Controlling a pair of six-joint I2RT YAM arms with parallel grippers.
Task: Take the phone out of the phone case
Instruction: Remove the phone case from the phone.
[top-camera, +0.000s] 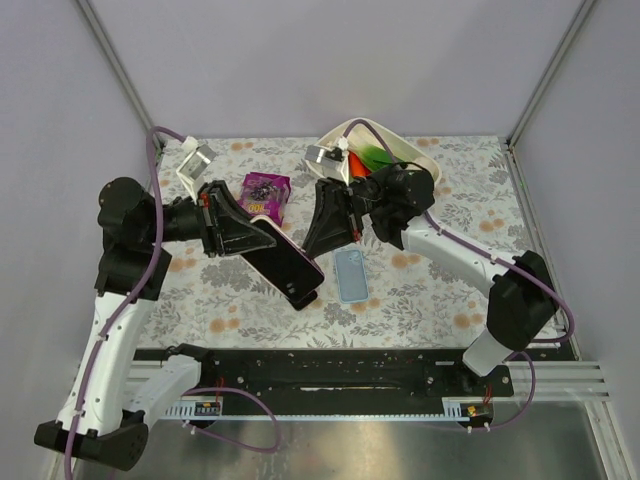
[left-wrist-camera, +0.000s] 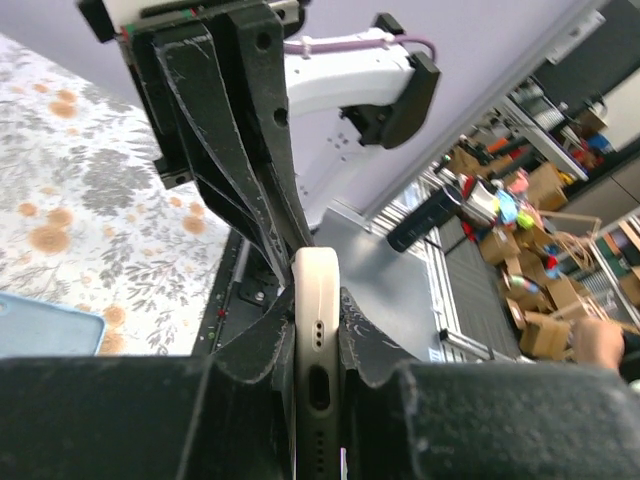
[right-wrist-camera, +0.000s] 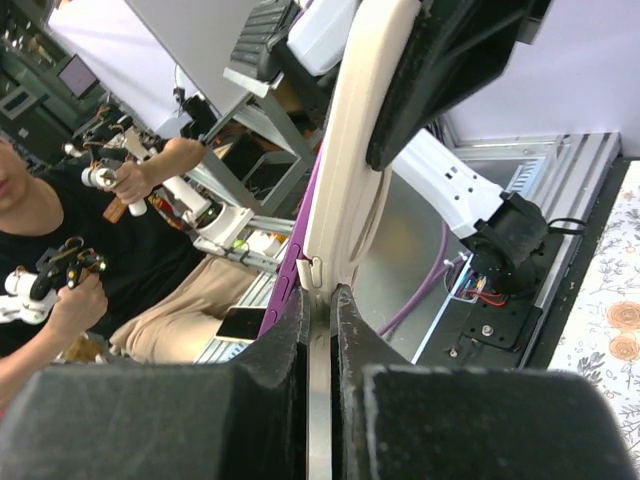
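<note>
Seemingly the work is still under way: above the table my two grippers hold the dark phone tilted in the air, while a pale blue case lies flat nearby, apart from it. My left gripper is clamped across the phone's body and my right gripper is pinched tight on its cream rim, which may be a case lip; I cannot tell.
</note>
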